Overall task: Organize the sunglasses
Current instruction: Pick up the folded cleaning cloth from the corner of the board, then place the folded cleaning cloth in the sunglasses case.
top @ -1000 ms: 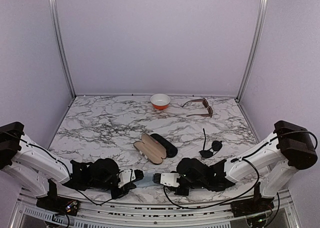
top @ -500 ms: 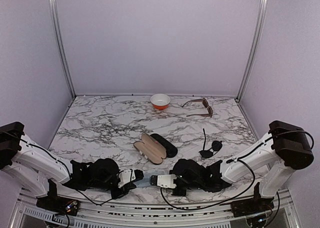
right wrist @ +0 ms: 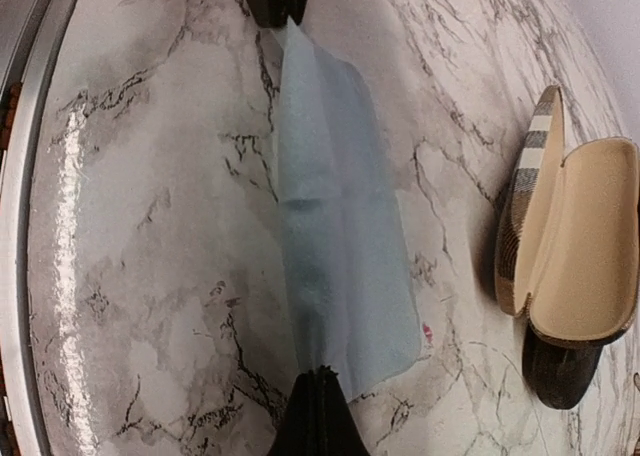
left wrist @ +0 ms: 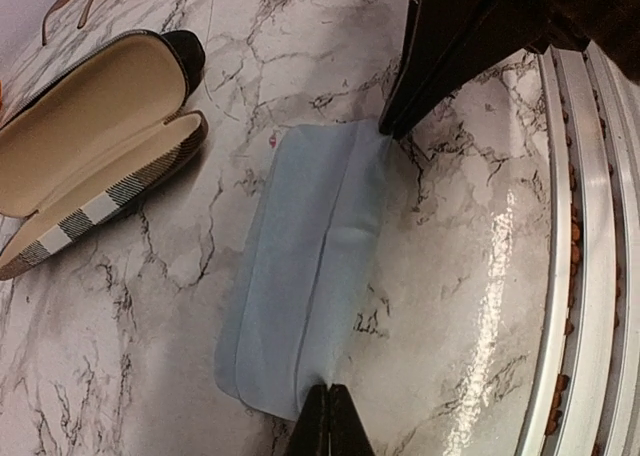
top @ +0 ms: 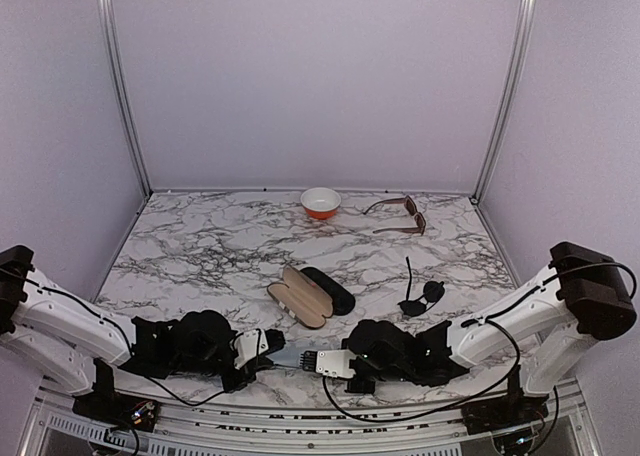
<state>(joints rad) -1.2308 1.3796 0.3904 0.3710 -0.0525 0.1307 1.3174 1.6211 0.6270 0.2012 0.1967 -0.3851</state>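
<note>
Blue cloth held at both ends, low over the desk
The left tool and right tool each pinch one end of it; lifting evenly should avoid slack. The black sunglasses and brown sunglasses lie farther back, right.

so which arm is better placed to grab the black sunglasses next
Right, probably. The black sunglasses lie right of centre, just beyond the right arm, farther from the left end effector. Both it and the right end effector are shut on the blue cloth, so that must be released first.
</note>
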